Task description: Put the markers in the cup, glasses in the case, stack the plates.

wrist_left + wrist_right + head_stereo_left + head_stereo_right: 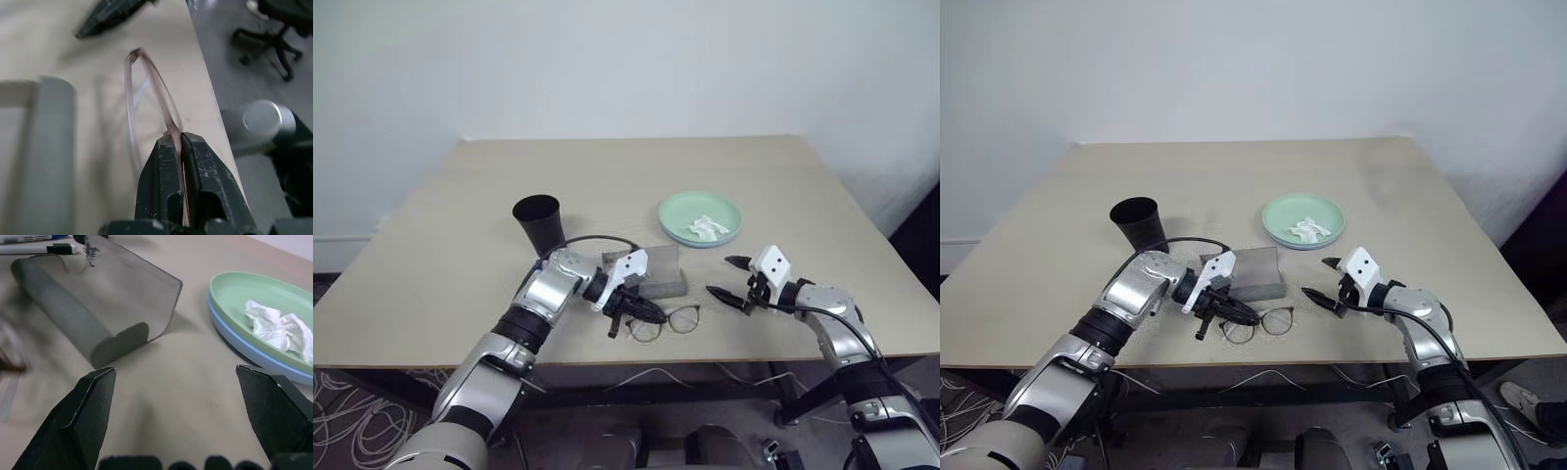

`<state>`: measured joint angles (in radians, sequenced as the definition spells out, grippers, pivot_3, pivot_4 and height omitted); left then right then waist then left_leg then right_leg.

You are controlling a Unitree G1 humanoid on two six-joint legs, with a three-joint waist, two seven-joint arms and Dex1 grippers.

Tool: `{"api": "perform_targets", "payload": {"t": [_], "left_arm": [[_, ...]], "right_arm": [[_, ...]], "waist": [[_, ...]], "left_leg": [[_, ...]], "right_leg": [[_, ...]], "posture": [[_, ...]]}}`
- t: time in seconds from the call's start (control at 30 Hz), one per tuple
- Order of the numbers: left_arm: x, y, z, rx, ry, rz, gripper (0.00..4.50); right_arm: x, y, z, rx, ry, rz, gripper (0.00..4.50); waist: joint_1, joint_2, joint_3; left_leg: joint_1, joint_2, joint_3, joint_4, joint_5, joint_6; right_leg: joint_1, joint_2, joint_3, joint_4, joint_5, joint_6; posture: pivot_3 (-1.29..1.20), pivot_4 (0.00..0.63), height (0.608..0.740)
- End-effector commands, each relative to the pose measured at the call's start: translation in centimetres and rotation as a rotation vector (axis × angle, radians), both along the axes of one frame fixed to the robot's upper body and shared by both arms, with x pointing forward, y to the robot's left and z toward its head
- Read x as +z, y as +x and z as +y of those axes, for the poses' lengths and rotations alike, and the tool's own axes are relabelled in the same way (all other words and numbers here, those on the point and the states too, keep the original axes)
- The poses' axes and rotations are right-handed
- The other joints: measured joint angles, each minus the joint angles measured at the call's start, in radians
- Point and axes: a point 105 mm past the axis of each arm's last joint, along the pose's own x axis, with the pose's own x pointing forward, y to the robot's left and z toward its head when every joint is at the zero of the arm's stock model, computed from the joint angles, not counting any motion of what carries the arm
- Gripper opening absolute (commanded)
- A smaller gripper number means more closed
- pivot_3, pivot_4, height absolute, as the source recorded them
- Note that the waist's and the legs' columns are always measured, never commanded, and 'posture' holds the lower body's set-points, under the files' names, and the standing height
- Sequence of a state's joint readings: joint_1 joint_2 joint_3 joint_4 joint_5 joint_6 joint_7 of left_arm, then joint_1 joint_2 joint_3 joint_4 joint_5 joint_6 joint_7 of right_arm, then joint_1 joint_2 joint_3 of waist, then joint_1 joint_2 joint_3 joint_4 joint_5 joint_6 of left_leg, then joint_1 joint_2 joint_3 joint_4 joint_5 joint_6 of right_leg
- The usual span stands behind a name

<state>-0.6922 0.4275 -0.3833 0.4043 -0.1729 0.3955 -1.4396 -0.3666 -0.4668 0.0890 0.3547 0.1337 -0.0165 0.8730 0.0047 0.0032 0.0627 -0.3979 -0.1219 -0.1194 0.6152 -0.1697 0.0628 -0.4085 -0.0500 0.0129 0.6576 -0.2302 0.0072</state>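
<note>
My left gripper [180,147] is pinched together on the glasses [666,321] — in my left wrist view the two black fingers [161,171] meet on a thin brownish part of the frame, which curves away from the tips over the tan table [754,166]. In the left eye view the glasses sit low and centre in the frame, just off the tips of my left fingers and close to the table's near edge; whether the lenses are touching the tabletop or lifted slightly clear of it I cannot tell from here.

Just above them in that view is the grey case [656,271], lying with its lid open. To its upper left stands the black cup [538,221], upright, well apart from the case.

My right gripper [732,280] hovers at lower right of centre with its fingers spread wide and nothing between them, pointing toward the case. Past it, right of centre, the plates [701,217] are stacked — mint green on light blue — with a crumpled white tissue [710,227] on top.

In my right wrist view two markers [36,244] lie in the upper left corner, beyond the case.
</note>
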Motion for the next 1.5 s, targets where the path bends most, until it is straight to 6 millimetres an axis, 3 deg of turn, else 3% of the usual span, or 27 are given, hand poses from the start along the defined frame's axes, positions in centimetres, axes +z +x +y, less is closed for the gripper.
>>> {"api": "perform_targets", "payload": {"t": [0.03,0.17,0.3,0.43,0.57,0.87,1.5], "left_arm": [[3.6,0.7,0.1,0.006,-0.087,-0.079,0.03],[5.9,1.4,0.6,0.029,-0.138,-0.134,0.03],[7.5,3.8,1.7,0.107,-0.116,-0.263,0.03],[7.3,6.2,2.4,0.164,-0.044,-0.364,0.03],[6.1,7.0,2.2,0.159,-0.022,-0.357,0.03],[3.7,7.5,1.4,0.103,0.056,-0.35,0.03],[1.5,6.7,2.0,0.021,0.163,-0.287,0.03]], "right_arm": [[1.9,1.1,-0.8,-0.029,-0.008,-0.08,4.26],[1.9,1.3,-1.1,-0.036,-0.013,-0.08,4.26],[1.8,1.5,-1.3,-0.037,-0.018,-0.078,4.26],[1.7,1.4,-1.3,-0.024,-0.022,-0.069,4.26],[1.6,1.2,-1.2,-0.017,-0.024,-0.066,4.26],[1.4,0.6,-1.6,-0.033,-0.023,-0.065,4.26],[1.3,0.1,-1.6,-0.049,-0.02,-0.059,4.26]], "waist": [[-0.001,0.0,0.0],[0.0,0.0,0.0],[0.001,0.0,0.0],[0.001,0.0,0.0],[0.001,0.0,0.0],[0.002,-0.002,0.0],[0.0,-0.003,0.0]], "left_leg": [[0.0,0.0,0.0,0.0,0.0,0.0],[0.0,0.0,0.0,0.0,0.0,0.0],[0.0,0.0,0.0,0.0,0.0,0.0],[0.001,0.0,0.0,0.0,0.0,0.0],[0.001,0.0,0.0,0.0,0.0,0.0],[-0.001,0.0,0.0,0.002,0.0,0.001],[-0.003,0.0,0.0,0.008,-0.001,0.004]], "right_leg": [[0.0,0.0,0.0,0.0,0.0,0.0],[-0.001,0.001,0.0,0.0,0.001,0.002],[0.0,0.0,0.0,0.0,0.001,0.002],[0.001,0.0,0.0,0.0,0.001,0.002],[0.0,0.0,0.0,0.0,0.001,0.002],[-0.001,0.0,-0.001,-0.001,0.001,0.003],[0.001,0.0,-0.003,0.0,0.001,0.003]], "posture": [[0.0,0.0,0.736],[0.0,0.0,0.736],[0.0,0.0,0.736],[0.0,0.0,0.736],[0.0,0.0,0.736],[0.0,0.0,0.736],[0.0,0.0,0.736]]}}
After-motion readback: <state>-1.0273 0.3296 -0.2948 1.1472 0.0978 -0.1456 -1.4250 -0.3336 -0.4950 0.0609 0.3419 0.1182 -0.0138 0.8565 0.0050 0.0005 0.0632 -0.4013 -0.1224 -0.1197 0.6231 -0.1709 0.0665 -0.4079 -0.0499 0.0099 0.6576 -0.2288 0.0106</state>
